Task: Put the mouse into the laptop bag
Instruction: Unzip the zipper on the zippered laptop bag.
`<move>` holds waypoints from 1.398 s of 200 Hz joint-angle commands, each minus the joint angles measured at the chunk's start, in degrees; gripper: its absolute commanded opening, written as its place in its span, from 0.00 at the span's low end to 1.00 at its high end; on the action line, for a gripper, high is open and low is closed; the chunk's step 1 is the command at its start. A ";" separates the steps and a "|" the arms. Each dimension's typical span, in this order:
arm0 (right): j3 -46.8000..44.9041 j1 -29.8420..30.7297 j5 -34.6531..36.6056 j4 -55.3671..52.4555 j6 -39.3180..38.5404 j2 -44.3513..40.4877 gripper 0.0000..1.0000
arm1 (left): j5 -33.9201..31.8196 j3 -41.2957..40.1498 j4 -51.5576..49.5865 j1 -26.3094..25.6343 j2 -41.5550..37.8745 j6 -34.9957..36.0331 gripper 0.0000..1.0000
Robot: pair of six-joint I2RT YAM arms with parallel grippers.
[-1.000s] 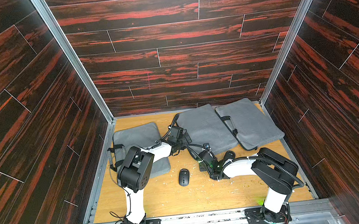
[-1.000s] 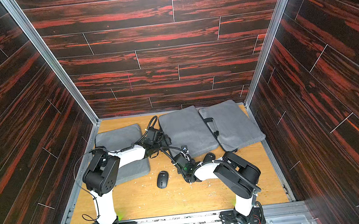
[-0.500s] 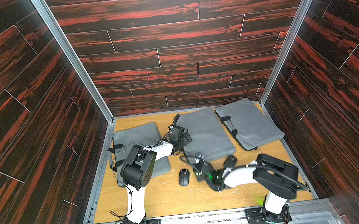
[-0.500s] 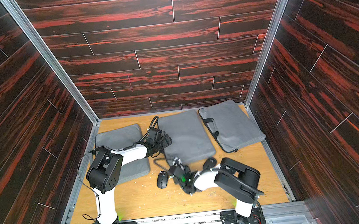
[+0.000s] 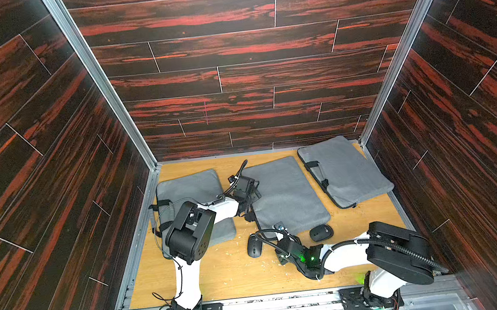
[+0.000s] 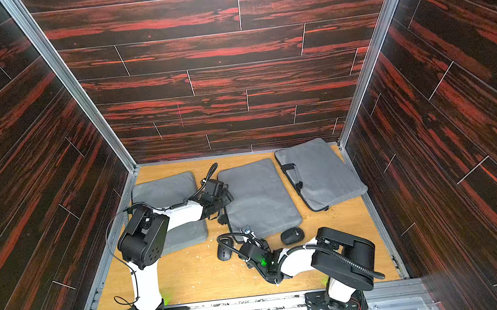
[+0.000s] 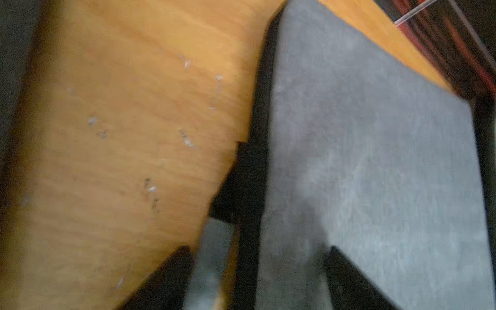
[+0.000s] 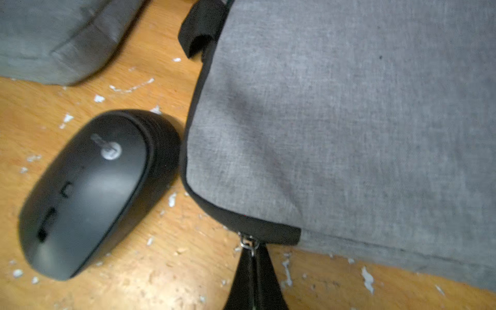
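Over the last second your right gripper (image 8: 252,257) has stayed pinched together on the zip pull (image 8: 248,243) and drawn it toward the robot. The middle bag (image 5: 286,195) has slid with it, so its near corner now lies just beside the mouse (image 8: 91,193).

The mouse itself has not moved. It lies on the table (image 5: 222,275), outside the bag. A 2nd mouse (image 5: 321,233) sits near the bag's near edge, on the other side of your right arm.

Your left gripper (image 7: 259,249) was spread wide a second ago and has narrowed. Its fingers are still apart, straddling the bag's black side edge, and you cannot tell whether they bite yet.

The bag looks to be dragging rather than unzipping, and the pictures show no open mouth. You probably need the left side clamped down before the pull will run the zip. Nothing is ready to receive the mouse yet.
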 commanded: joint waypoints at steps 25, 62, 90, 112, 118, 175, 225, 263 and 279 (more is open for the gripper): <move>0.43 0.22 1.56 3.54 0.93 -0.31 0.00 | 2.20 -1.13 1.99 0.12 1.36 -3.92 0.39; 2.13 0.18 0.65 3.72 -0.48 0.69 0.00 | 2.05 -0.96 2.66 0.12 2.36 -4.51 0.10; 5.15 1.34 -2.50 4.65 -2.04 2.68 0.00 | 1.29 -0.81 2.13 0.12 2.49 -5.16 0.00; 8.19 2.35 -3.54 4.68 -2.98 4.76 0.00 | 0.69 -1.41 2.22 0.12 2.28 -6.31 0.00; 8.79 2.36 -3.89 5.01 -3.05 5.21 0.00 | 0.48 -1.76 2.41 0.12 2.07 -6.72 0.00; 12.61 -1.53 -7.49 5.74 -0.79 10.90 0.00 | -1.45 -5.84 5.58 0.12 -1.36 -9.21 0.00; 10.07 -8.53 -4.84 3.50 0.70 9.28 0.00 | -4.47 -8.51 6.41 0.03 -6.76 -10.03 0.00; 7.86 -14.36 -4.64 4.00 0.87 7.16 0.00 | -8.99 -11.67 7.21 -1.81 -11.94 -10.88 0.00; 8.01 -16.31 -3.76 3.20 0.46 6.57 0.00 | -11.76 -12.98 7.59 -3.38 -14.03 -11.11 0.00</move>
